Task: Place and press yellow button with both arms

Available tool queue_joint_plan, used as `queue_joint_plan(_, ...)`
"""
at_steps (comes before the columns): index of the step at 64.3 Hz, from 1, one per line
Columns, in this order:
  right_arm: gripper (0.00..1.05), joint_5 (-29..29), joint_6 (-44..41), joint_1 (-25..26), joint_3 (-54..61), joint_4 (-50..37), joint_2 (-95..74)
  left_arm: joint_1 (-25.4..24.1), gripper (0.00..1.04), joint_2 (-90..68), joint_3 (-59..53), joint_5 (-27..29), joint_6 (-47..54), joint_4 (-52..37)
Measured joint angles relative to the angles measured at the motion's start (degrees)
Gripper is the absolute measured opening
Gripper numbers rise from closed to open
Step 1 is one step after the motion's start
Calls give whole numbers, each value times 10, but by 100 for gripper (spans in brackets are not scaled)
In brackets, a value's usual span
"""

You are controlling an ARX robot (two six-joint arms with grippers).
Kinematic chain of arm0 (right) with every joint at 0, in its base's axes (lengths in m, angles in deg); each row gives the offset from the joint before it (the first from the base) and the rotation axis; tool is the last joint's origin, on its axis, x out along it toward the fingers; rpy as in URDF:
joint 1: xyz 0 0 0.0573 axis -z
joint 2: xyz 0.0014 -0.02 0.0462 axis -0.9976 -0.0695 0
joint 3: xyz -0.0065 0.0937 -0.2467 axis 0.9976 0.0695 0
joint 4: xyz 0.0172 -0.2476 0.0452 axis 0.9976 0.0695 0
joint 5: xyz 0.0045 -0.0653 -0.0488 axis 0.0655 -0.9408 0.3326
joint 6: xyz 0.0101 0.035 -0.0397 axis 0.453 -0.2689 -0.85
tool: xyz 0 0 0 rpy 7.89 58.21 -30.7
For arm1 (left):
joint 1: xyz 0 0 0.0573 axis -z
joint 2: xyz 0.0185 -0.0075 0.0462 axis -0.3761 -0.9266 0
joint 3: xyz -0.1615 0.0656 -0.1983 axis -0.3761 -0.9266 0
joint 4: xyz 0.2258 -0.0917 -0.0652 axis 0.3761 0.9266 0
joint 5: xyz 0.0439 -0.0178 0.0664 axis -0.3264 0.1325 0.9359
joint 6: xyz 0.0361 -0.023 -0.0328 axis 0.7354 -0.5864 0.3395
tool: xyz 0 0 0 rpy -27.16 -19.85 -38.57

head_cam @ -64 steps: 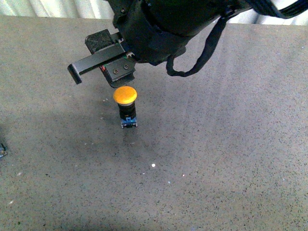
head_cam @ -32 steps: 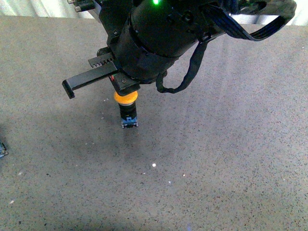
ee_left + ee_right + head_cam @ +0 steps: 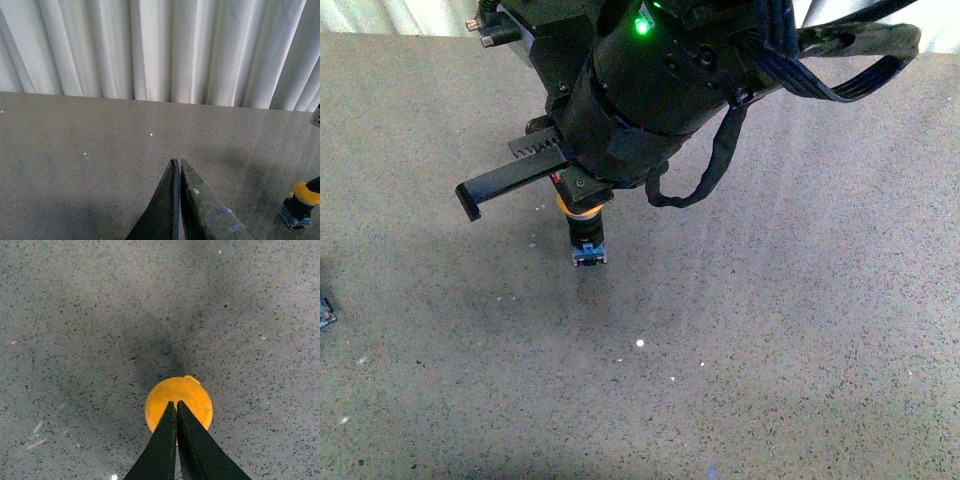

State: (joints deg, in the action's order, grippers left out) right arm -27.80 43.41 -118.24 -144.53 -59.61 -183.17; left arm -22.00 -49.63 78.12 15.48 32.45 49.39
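Our right claw (image 3: pixel 175 405), closed and empty, rests atop the yellow button (image 3: pixel 172 390); off-centre pressure could topple it. Our left claw (image 3: pixel 178 167), also closed, holds nothing.

Yellow button (image 3: pixel 585 232): one was there.
Arms: one was in the front view, the right arm (image 3: pixel 650 80).
Grippers: two were seen, the left gripper (image 3: pixel 176 162) and the right gripper (image 3: pixel 173 404).
Green light (image 3: pixel 642 25): one was lit.
Table (image 3: pixel 800 330): one.
Curtain (image 3: pixel 160 50): one.
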Motion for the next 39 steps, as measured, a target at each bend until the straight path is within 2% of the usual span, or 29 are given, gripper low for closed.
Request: queue_joint_plan(39, 1, 5, 3, 8, -7, 11, -10, 0, 1, 0, 0, 0, 0, 0)
